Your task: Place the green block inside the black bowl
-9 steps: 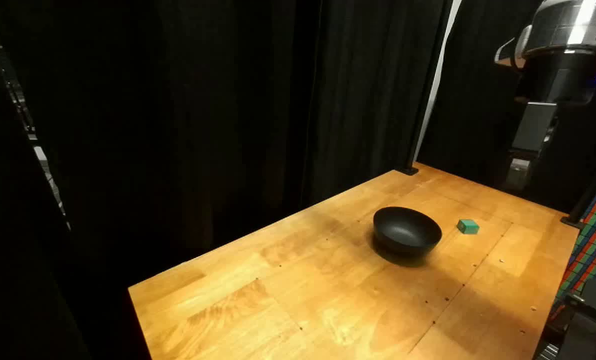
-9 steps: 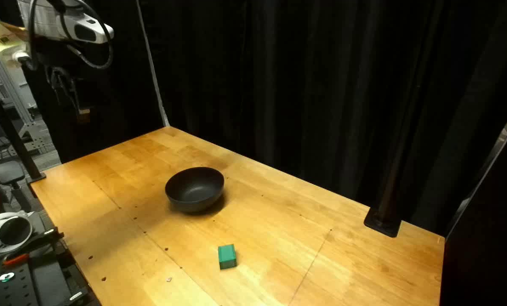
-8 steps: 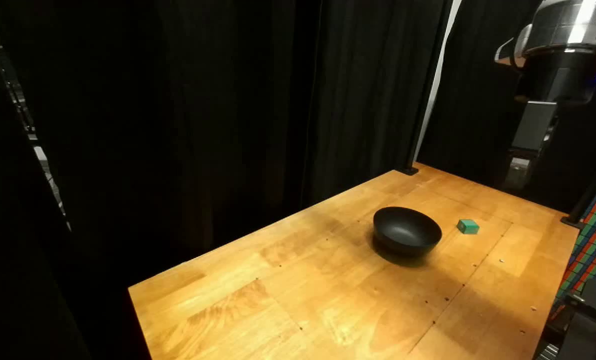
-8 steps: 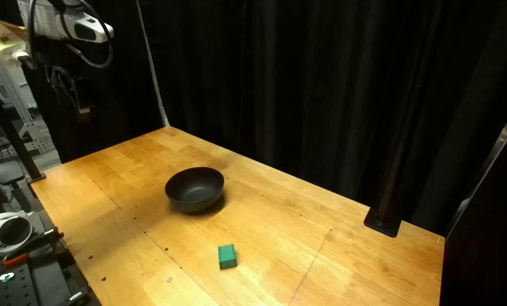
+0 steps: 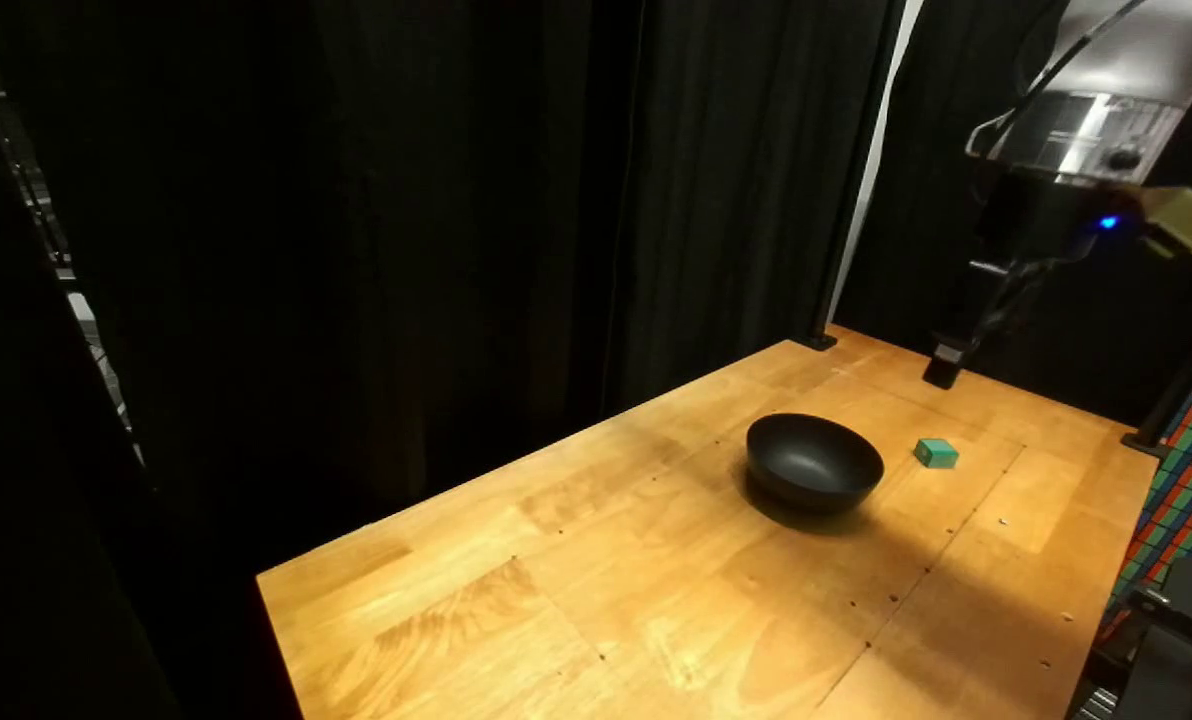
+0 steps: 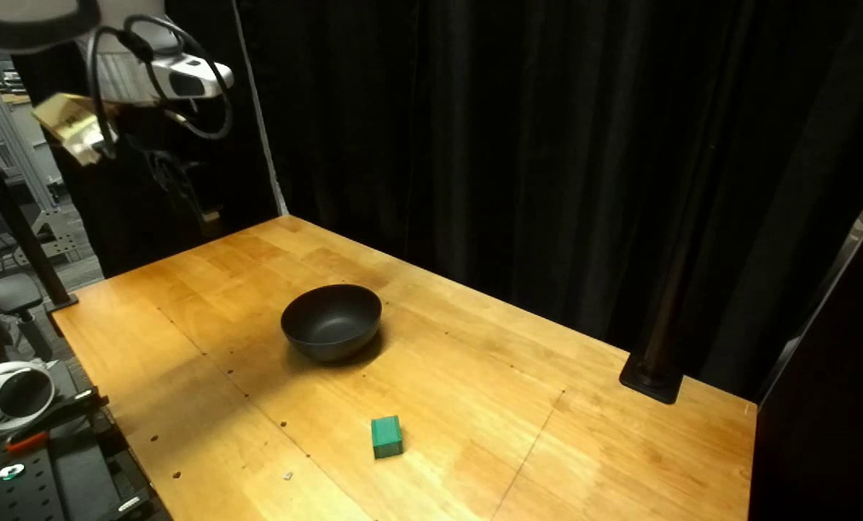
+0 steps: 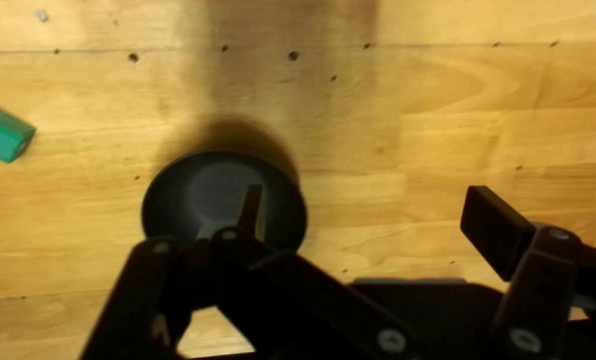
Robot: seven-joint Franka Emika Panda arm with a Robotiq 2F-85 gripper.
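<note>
Prob. approach step: gripper (image 7: 375,220) hangs above table (image 6: 460,391), jaws wide apart w/ nothing betw., green block (image 6: 386,436) on tabletop outside black bowl (image 6: 331,325), so next shd. align over block & descend.

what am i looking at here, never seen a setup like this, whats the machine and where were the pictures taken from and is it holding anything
The machine is a robot arm ending in a two-fingered gripper. Two of the views are taken from outside the robot, from different places, looking across a wooden table; the arm reaches in at an upper corner of each. The wrist view is taken from the arm itself, looking down, so the gripper looms large there. On the table are a round black bowl and, apart from it, a small green block. Dark curtains hang behind. Nothing appears to be held: the gripper's jaws stand wide apart. The job is to put the block in the bowl, which is not yet done.
</note>
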